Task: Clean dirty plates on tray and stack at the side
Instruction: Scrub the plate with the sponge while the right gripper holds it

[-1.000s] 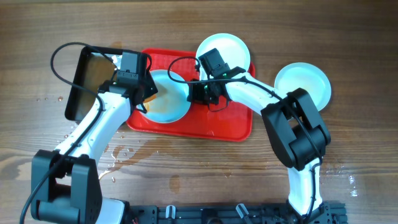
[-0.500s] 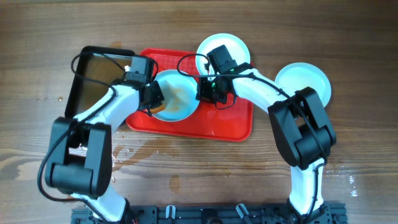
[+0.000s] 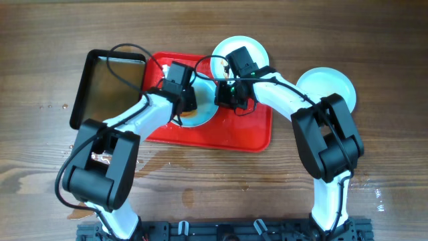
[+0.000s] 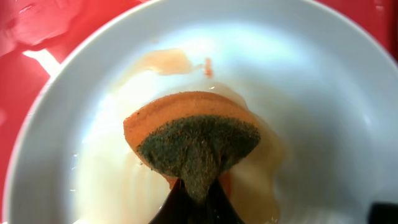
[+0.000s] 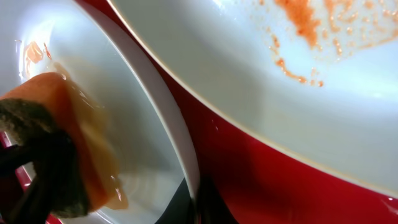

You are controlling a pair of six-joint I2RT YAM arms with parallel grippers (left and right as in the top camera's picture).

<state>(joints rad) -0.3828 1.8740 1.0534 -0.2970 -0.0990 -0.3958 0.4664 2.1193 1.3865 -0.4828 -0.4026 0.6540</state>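
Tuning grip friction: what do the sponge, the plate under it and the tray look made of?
Sponge: orange foam with dark green scouring pad, fibrous, wet. Plate: glossy white, sharp highlights; ceramic or melamine, can't tell. Tray: red plastic, likely; smooth, slightly shiny.

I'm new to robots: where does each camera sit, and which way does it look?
Overhead: above the table, facing down on the red rectangular plastic tray; both arms show.
Left wrist: on the left arm, facing down into a round white plate; the left gripper pinches an orange-and-green sponge.
Right wrist: low beside that plate's rim; the right gripper grips it.
Shared: both wrist views show sponge and plate.
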